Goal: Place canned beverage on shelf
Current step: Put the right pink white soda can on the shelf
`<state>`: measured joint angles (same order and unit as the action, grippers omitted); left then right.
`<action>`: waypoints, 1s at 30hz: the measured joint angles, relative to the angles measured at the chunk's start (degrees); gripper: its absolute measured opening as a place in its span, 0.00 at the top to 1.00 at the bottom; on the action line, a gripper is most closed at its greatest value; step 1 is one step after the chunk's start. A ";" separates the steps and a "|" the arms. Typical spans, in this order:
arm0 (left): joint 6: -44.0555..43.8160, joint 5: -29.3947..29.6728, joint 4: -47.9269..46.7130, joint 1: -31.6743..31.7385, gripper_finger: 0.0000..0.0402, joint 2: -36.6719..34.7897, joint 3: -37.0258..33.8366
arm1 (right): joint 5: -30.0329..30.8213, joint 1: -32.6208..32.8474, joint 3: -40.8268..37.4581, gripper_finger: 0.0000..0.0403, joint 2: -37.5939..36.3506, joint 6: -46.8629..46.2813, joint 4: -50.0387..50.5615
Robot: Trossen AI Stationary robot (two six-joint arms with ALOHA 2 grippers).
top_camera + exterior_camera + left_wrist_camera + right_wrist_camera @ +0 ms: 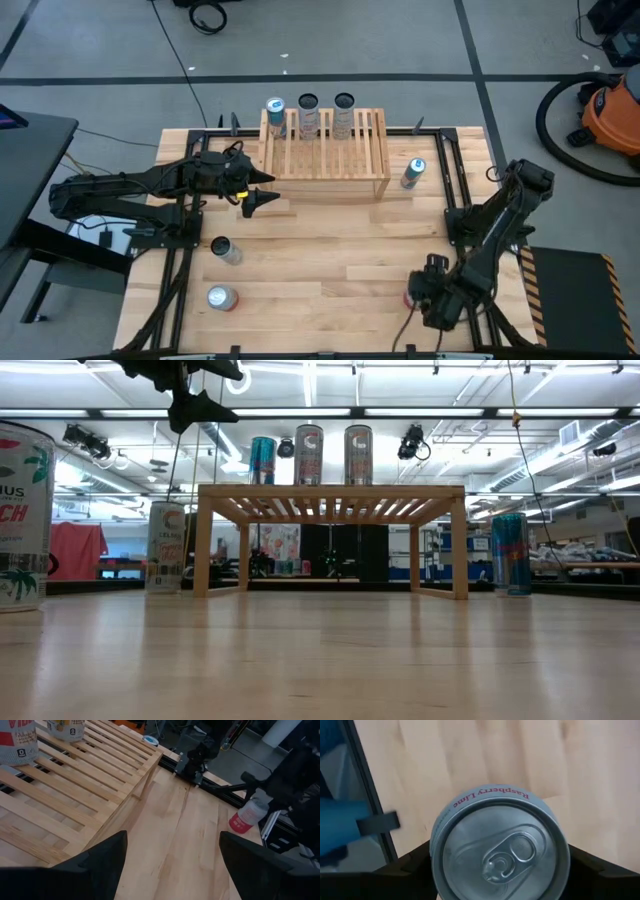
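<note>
Overhead, the red-labelled can [411, 295] is mostly hidden beneath the right gripper [420, 293], well apart from the shelf [325, 160], whereas its silver top is shown grasped between both fingers in the right wrist view, and the left gripper [262, 200] is seen parted, empty.

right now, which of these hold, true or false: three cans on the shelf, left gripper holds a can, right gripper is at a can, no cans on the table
Three cans stand on the shelf: true, one blue can and two pale ones.
The left gripper holds a can: false, its fingers are open and empty, in front of the shelf.
The right gripper is around a can: true, a finger on each side of a raspberry lime can.
No cans remain on the table: false, several stand off the shelf.
</note>
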<state>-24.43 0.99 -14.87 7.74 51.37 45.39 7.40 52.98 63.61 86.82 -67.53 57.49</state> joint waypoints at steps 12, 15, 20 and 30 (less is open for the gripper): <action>-0.43 -0.02 -1.63 0.01 0.21 0.00 0.00 | -2.17 -19.24 0.00 0.28 -16.37 7.50 10.24; -0.39 -0.01 -2.49 0.00 0.21 0.00 0.00 | -2.58 -24.97 1.14 0.28 -19.41 12.18 10.73; 1.06 -0.01 -3.08 0.00 0.21 0.00 0.00 | -0.57 -35.50 6.82 0.28 -21.39 25.24 10.47; 1.11 0.00 -3.06 -0.01 0.21 0.00 0.00 | 0.46 -57.67 22.33 0.28 -17.22 49.83 16.77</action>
<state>-23.31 0.99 -17.94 7.73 51.37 45.39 7.86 -4.70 85.94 69.60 -17.71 74.27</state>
